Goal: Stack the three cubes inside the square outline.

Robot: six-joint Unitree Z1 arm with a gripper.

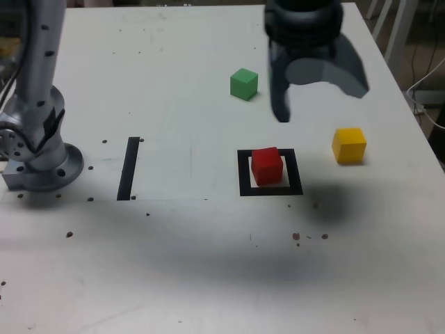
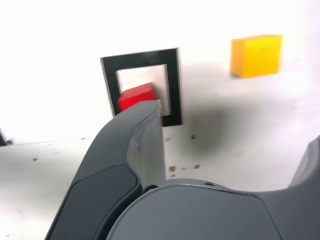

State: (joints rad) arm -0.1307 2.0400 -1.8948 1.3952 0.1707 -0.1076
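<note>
We see the red cube (image 1: 267, 166) sitting inside the square outline (image 1: 270, 172), on its white centre, with the black border around it. In the exterior view, we find the yellow cube (image 1: 349, 146) on the table (image 1: 188, 264) to the right of the outline, near it but apart. The green cube (image 1: 244, 84) lies beyond the outline, towards the top of the exterior view and a little to its left, also on the table. None of the cubes touches another. Our gripper (image 1: 318, 104) hangs above the table with its jaws spread wide and nothing between them. In the wrist view, one finger (image 2: 135, 145) covers part of the red cube and the outline's border. The black strip (image 1: 129, 168) lies between the outline and the arm's base (image 1: 46, 167), which stands at the exterior view's left. We also notice small dark spots scattered over the white tabletop.
</note>
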